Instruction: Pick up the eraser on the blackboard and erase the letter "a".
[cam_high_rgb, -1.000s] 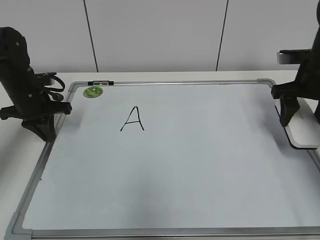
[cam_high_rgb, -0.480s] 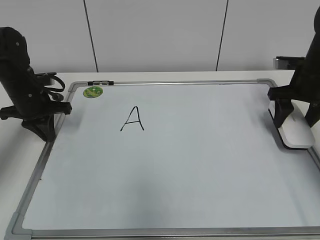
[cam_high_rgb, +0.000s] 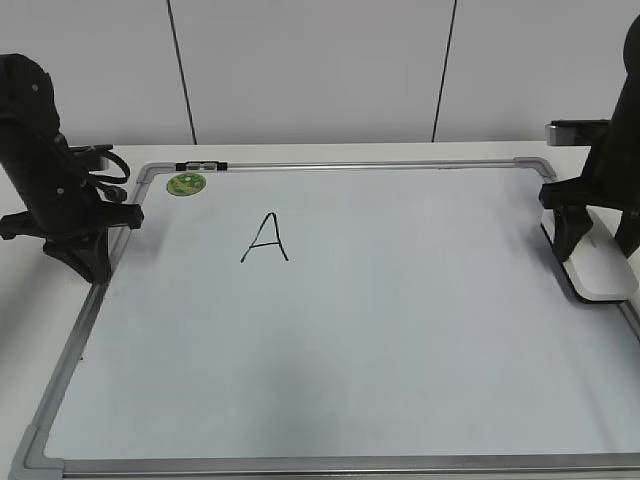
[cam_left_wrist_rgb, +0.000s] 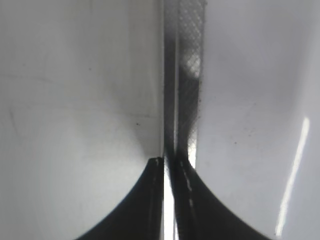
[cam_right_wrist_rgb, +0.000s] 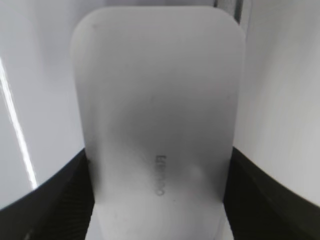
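Right gripper (cam_right_wrist_rgb: 157, 200) straddles the flat white rounded plastic eraser (cam_right_wrist_rgb: 159, 105), fingers flanking its long sides; contact unclear. Light, rigid, probably slick.

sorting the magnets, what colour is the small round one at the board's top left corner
Green, with a lighter pattern on it; the exterior view shows it best.

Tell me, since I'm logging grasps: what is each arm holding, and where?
The right gripper fingers clasp the flat white plastic eraser by its long sides. Left gripper: nothing.
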